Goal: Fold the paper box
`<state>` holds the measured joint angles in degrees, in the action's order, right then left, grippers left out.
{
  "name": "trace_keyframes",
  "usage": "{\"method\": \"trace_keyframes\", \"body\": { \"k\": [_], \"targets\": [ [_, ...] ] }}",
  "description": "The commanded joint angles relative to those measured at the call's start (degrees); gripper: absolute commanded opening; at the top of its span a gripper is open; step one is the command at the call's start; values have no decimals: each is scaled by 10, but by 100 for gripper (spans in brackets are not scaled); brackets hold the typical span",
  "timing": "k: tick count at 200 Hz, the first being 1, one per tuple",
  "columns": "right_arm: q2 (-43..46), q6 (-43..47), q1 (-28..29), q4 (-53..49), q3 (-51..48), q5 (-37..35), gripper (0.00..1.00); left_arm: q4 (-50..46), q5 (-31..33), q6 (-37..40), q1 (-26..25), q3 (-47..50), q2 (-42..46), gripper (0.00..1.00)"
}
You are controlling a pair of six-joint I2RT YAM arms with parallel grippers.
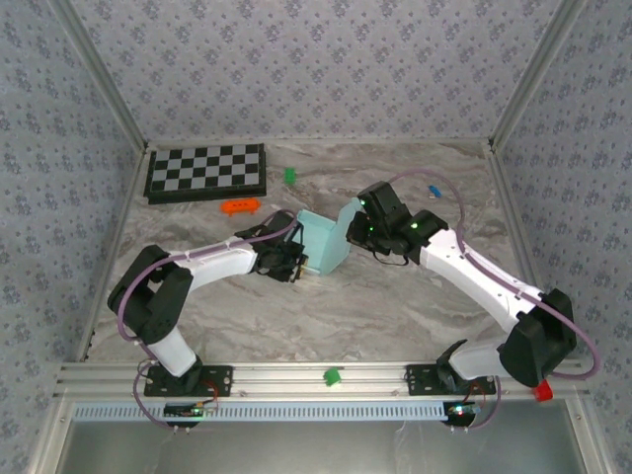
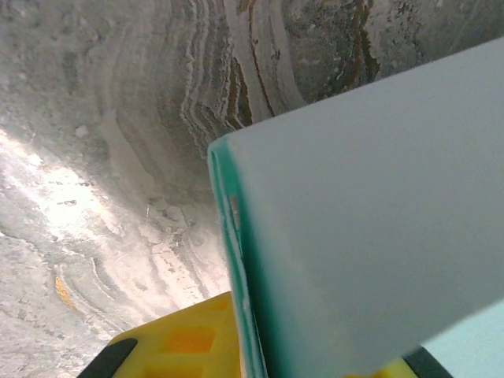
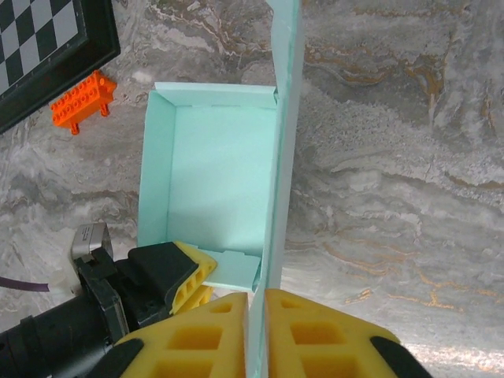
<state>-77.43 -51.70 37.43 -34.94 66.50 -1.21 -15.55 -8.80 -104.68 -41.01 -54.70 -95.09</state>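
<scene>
Pinching the tall upright flap of the paper box (image 3: 213, 173) edge-on, our right end effector (image 3: 256, 307) has its yellow pads pressed together on the thin card, with nothing but the sheet between them. We judge that it holds the flap standing so that the flap can be swung over the open tray as a lid. At the tray's near corner, our left end effector (image 3: 191, 282) is closed on a low side wall; in its own wrist view the card runs between its pads. That grip seems meant to brace the box against the pull on the flap. The box sits open side up on the desk (image 3: 394, 157), to the right of the checkerboard (image 1: 206, 172) and nearer the arm bases than it is. An orange brick (image 3: 81, 101) lies just beside the checkerboard's near edge, apart from the box.
</scene>
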Motion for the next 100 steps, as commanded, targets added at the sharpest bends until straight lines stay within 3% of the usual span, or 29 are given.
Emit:
{"method": "trace_keyframes", "body": {
  "k": [1,54,100],
  "targets": [
    [-5,-5,4,-14,1,-26,13,-4,-15,-34,-3,-29,-15,21],
    [-9,-11,3,-25,2,-34,12,0,-20,-32,-4,-30,-20,18],
    [-19,-2,3,-31,13,-29,28,2,-23,-32,-4,-29,-21,18]
  ]
}}
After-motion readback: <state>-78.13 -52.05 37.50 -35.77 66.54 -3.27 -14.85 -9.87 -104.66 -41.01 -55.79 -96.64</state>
